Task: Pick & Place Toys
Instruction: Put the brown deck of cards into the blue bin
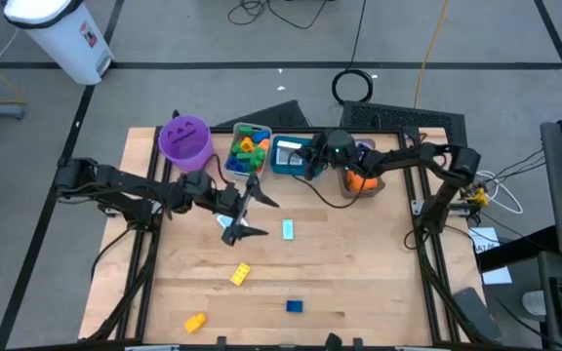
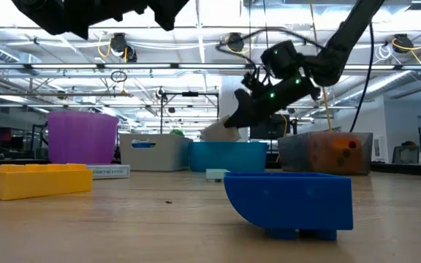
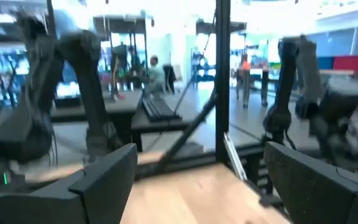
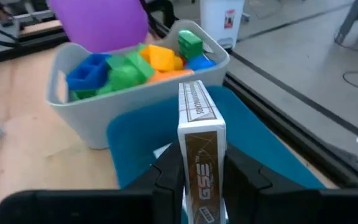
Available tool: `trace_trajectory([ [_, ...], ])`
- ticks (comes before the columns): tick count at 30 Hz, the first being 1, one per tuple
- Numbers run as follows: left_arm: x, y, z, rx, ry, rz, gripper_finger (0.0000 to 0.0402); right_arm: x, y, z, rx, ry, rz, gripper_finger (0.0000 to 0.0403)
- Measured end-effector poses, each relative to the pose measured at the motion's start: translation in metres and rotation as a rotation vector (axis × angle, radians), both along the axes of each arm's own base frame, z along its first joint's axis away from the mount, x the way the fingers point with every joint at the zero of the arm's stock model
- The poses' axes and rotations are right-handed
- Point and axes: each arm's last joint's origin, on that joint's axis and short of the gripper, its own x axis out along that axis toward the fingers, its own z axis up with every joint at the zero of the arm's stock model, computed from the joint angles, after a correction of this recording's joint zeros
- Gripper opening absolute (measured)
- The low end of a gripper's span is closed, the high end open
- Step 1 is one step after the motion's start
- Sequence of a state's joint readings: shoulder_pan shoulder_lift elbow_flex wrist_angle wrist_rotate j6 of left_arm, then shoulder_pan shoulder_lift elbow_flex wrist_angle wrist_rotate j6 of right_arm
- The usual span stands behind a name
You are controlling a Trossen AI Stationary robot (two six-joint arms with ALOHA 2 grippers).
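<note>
Nearest, along the bottom of the high view, lie a blue brick and two yellow bricks, one lower left by the table's edge, all untouched. Further up, a small white and blue card lies flat just right of the left gripper, which hangs mid-table with its fingers spread wide and nothing between them. Beyond, across the upper middle of the frame, stand the purple bucket, the grey bin heaped with bricks, the teal bin and the brown bin with an orange die in it. The right gripper is over the teal bin, clamped on a card pack held upright on its narrow edge. The pack looks light and stiff, with slick printed faces, so I'd judge it liable to slide if the squeeze slackens; pinching the two broad faces low down, as here, seems the sound hold. The bricks look hard and light, best taken across their straight sides.
</note>
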State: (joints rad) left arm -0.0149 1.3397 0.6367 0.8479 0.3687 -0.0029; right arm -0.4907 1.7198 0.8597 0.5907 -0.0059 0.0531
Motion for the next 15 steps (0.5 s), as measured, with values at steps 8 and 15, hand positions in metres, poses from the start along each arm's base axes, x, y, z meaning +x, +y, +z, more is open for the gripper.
trace_trajectory([
  [8,-0.015,-0.011,0.017,0.002,-0.048,-0.095,0.0356,0.003,-0.007,-0.022,0.069,0.001,0.016,0.0077],
  [15,-0.028,-0.020,0.033,0.014,-0.110,-0.139,0.0356,0.003,-0.008,-0.022,0.075,-0.007,0.008,0.0080],
])
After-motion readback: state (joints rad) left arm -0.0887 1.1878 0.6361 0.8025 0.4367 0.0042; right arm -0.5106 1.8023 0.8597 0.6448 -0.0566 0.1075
